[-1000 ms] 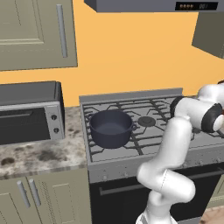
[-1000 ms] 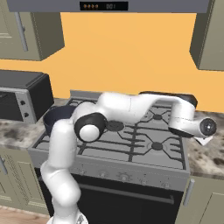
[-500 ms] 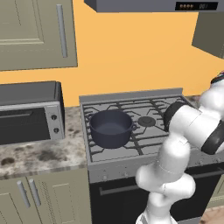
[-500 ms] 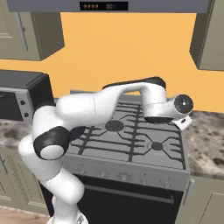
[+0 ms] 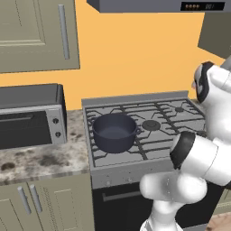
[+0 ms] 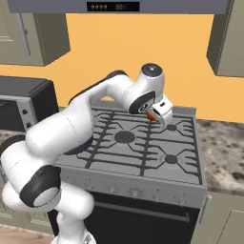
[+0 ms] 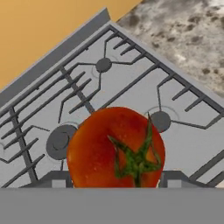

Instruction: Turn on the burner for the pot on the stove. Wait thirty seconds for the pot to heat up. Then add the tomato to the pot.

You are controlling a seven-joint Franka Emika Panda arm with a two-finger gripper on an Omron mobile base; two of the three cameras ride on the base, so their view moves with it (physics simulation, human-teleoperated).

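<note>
Orange wall (image 5: 135, 58) runs behind our kitchen, with olive cabinets (image 5: 36, 34) above and a grey hood (image 6: 119, 5) over the range.

We have the tomato (image 7: 116, 148) clamped between our two finger tips (image 7: 56, 178), one grey tip showing at each side of it in the hand view; its green stem (image 7: 136, 159) faces the camera. In the right base view we see it as a small red patch (image 6: 151, 116) at our gripper (image 6: 159, 113), raised in the air above the back right part of the stove (image 6: 138, 157), not touching the grates. Below the tomato, in the hand view, lie the dark grates (image 7: 78, 92) and three round burners (image 7: 59, 142), and past the stove's edge the speckled counter (image 7: 188, 35).

We find the pot (image 5: 114, 132) on the front left burner of the stove in the left base view, upright, without a lid, its dark inside bare. Its two small side handles point left and right. It sits well apart from our gripper, which is over the opposite side of the cooktop.

Small knobs (image 6: 136, 193) line the stove's front edge above the dark oven door (image 6: 143, 224). Left of the stove a grey toaster oven (image 5: 29, 117) with two knobs rests on the mottled counter (image 5: 40, 162), near the pot but not touching it. Beneath that counter we see pale cabinet doors (image 5: 45, 203) with bar handles. More counter (image 6: 221, 152) lies to the right of the stove in the right base view.
</note>
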